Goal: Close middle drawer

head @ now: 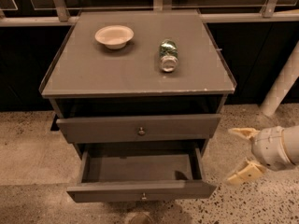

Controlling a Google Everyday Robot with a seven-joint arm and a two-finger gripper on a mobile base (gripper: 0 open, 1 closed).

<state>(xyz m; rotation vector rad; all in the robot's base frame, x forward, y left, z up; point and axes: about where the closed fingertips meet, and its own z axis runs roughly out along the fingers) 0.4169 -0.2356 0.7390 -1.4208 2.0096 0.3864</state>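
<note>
The middle drawer [140, 190] is pulled far out of the grey cabinet [138, 78]. Its long low front panel has a tiny knob in the middle, and its inside looks empty. Above it a taller drawer front [93, 129] with a larger round knob stands slightly out from the cabinet. My gripper [230, 156] is to the right of the open drawer, at about the height of its side wall and apart from it. Its two pale fingers [245, 173] point left and are spread open with nothing between them.
A white bowl [114, 35] and a can lying on its side [168, 56] are on the cabinet top. A white pipe [282, 80] slants up at the right. A railing [60, 3] runs behind the cabinet. The floor is speckled terrazzo [32, 157].
</note>
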